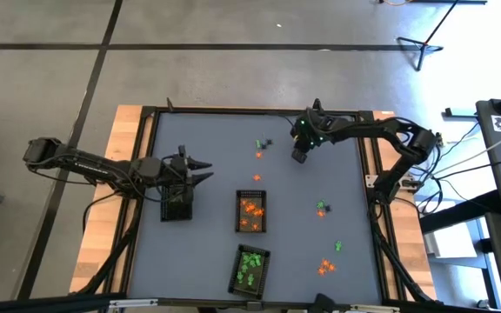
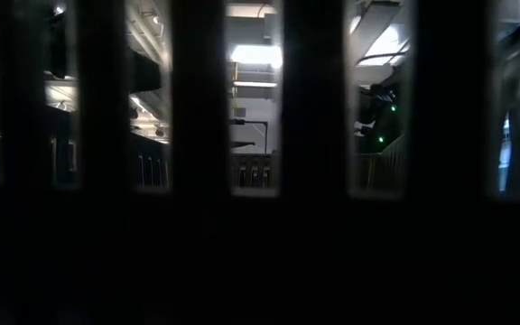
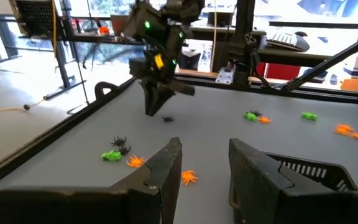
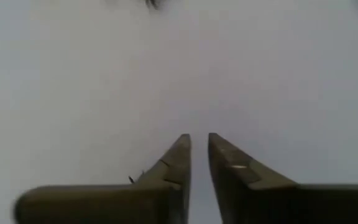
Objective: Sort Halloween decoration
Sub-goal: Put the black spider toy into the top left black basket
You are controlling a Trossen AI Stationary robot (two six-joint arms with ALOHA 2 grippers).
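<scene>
Reaching down at the far side of the grey tabletop (image 1: 207, 148), the right gripper (image 1: 300, 156) had its fingers nearly together, a thin gap between the tips — they pinched nothing. A tiny black plastic trinket (image 3: 167, 118) lay just beside it. The left gripper (image 1: 205, 169) hovered released over the empty dark rectangular tray (image 1: 177, 205). Orange trinkets (image 1: 250, 211) filled the middle tray, green ones (image 1: 250, 266) the near tray — others lay scattered.
</scene>
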